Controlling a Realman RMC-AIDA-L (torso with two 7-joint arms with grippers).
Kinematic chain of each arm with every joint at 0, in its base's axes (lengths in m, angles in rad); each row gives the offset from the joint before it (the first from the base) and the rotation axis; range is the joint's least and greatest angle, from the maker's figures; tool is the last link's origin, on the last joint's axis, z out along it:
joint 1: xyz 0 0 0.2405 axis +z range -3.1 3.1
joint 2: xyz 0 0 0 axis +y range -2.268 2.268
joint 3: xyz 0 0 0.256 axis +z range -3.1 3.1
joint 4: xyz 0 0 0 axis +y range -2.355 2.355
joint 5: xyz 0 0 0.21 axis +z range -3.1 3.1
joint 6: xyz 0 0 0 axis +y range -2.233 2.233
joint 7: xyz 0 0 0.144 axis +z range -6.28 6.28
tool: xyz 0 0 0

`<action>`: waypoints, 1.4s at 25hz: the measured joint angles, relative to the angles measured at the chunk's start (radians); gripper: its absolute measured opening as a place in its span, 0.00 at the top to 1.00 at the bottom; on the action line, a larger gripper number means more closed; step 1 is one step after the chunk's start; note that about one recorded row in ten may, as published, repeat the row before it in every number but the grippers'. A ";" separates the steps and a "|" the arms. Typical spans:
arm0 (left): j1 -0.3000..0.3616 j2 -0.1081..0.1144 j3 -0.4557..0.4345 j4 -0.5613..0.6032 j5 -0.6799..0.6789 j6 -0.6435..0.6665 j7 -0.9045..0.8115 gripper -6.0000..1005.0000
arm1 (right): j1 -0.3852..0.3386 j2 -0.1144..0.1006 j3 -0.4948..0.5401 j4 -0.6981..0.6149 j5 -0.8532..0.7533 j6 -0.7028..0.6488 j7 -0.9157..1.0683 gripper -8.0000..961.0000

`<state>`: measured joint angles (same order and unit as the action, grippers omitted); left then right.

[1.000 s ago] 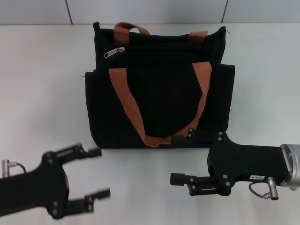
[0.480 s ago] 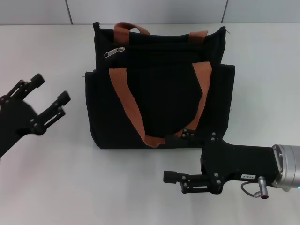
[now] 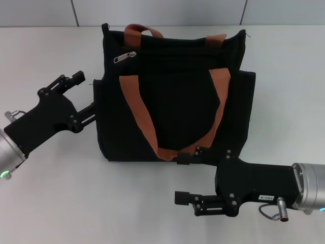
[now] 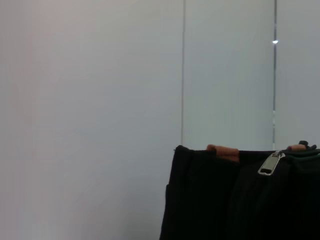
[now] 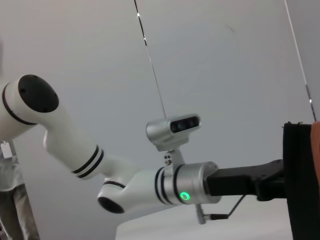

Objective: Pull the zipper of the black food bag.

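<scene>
Head view, left pincer [image 3: 87, 95] spread at black food bag [image 3: 175, 96] edge, right pincer [image 3: 181, 178] spread, zipper [image 3: 124, 56] untouched

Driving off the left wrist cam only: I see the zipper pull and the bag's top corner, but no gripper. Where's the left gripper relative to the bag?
Observer: Head view has the left gripper open beside the left side of the black food bag. It is nearer the robot than the zipper, which sits by the bag's top left corner.
Operator: Is the right arm in the way?
Observer: No. The right gripper is open at the bag's near edge, well away from the zipper.
</scene>
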<state>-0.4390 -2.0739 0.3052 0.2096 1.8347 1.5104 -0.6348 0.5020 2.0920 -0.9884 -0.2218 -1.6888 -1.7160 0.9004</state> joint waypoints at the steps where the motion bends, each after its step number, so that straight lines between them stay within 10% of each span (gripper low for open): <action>1: -0.006 0.000 0.006 0.000 -0.001 -0.002 0.001 0.22 | 0.000 0.000 0.000 0.005 -0.001 0.000 0.000 0.18; 35: -0.044 -0.003 0.048 -0.049 -0.163 0.021 0.075 0.22 | -0.001 0.000 0.013 0.024 0.044 -0.035 0.000 0.18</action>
<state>-0.4828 -2.0770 0.3529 0.1604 1.6714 1.5317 -0.5600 0.5007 2.0924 -0.9756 -0.1976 -1.6443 -1.7509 0.9006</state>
